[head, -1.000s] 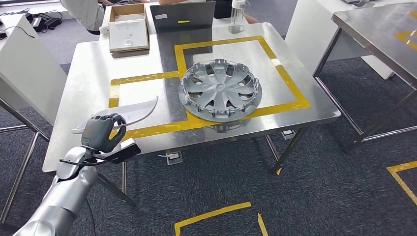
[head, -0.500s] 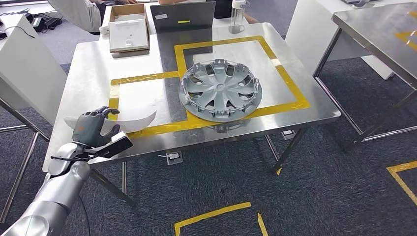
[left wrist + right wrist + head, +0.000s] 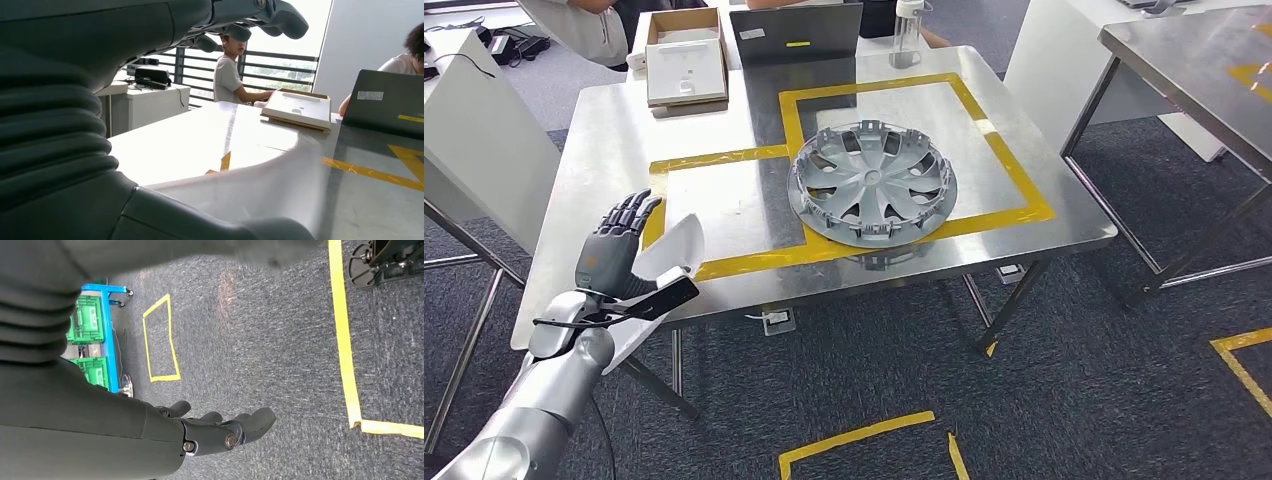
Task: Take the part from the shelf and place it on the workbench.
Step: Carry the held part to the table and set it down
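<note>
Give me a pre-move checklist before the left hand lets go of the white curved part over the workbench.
1. Left hand has fingers spread with the white curved part against it: grip cannot tell.
2. Part lying flat on the workbench: not ok, tilted at the near edge.
3. Part inside the yellow tape outline: not ok.
4. Part apart from the wheel cover: ok.
5. Right hand empty, hanging over the carpet: ok.

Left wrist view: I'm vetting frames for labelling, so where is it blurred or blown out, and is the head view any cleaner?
Left wrist view: the white curved part is soft with blur, the window behind overexposed. Head view: sharp, with mild glare on the steel workbench.
</note>
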Available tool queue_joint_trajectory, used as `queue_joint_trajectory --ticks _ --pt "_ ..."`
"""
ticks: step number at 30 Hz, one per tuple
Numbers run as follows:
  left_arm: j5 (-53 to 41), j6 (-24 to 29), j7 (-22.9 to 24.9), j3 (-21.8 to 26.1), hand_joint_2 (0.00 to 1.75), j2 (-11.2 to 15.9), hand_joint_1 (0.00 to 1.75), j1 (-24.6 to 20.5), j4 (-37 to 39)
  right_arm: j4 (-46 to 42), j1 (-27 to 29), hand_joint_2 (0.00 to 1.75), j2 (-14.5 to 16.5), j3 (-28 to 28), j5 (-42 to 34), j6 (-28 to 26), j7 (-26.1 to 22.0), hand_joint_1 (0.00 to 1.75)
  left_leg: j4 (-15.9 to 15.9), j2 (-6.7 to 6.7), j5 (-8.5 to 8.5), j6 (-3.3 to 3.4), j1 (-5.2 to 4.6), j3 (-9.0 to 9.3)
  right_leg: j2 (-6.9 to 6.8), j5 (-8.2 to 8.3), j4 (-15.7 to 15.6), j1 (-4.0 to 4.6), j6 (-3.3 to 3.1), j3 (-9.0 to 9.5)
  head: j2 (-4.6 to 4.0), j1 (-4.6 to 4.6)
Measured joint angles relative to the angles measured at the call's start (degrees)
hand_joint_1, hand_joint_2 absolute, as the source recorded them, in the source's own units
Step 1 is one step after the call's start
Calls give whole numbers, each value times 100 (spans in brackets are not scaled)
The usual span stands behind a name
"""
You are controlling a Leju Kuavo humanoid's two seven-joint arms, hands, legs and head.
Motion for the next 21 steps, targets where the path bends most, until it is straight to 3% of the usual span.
queue_joint_trajectory --ticks 9,12,14,16,18,19,20,21 --pt "-3 99 160 -1 0 -274 0 117 74 0 -1 0 11 -49 44 5 -1 0 10 -1 -13 28 -53 -2 1 6 -6 -38 42 1 -2 0" --pt "20 129 183 -1 0 -312 0 130 78 0 0 0 11 -58 50 6 1 0 10 0 -3 69 -79 -2 2 19 -13 -64 83 3 -1 -1" --pt "27 142 191 -1 0 -347 0 132 78 0 -1 0 9 -62 51 4 -1 0 -52 12 58 124 -47 17 -3 -12 55 -52 123 -16 -1 3" --pt "26 145 201 -1 0 -386 0 131 78 0 -3 0 8 -71 45 2 -2 0 -123 33 122 175 -4 28 -16 -259 412 -46 171 -165 -1 22" --pt "8 143 228 -1 0 -412 0 137 81 0 -2 0 9 -83 38 1 -2 0 -120 50 139 189 0 0 -26 -643 1085 -85 224 -456 -1 36" --pt "-5 141 244 -1 0 -425 0 144 87 0 -2 0 9 -88 36 0 -2 0 -105 55 141 185 3 -22 -29 -759 1385 -109 250 -580 -1 36" --pt "-24 140 260 -1 0 -439 0 152 94 0 -2 0 9 -92 36 -2 -1 0 -83 61 144 178 9 -45 -34 -776 1534 -134 273 -635 -1 36" --pt "-36 140 269 -1 0 -452 0 156 100 0 -3 0 9 -93 35 -2 -1 0 -58 65 146 164 21 -70 -42 -687 1481 -159 295 -592 -1 36"
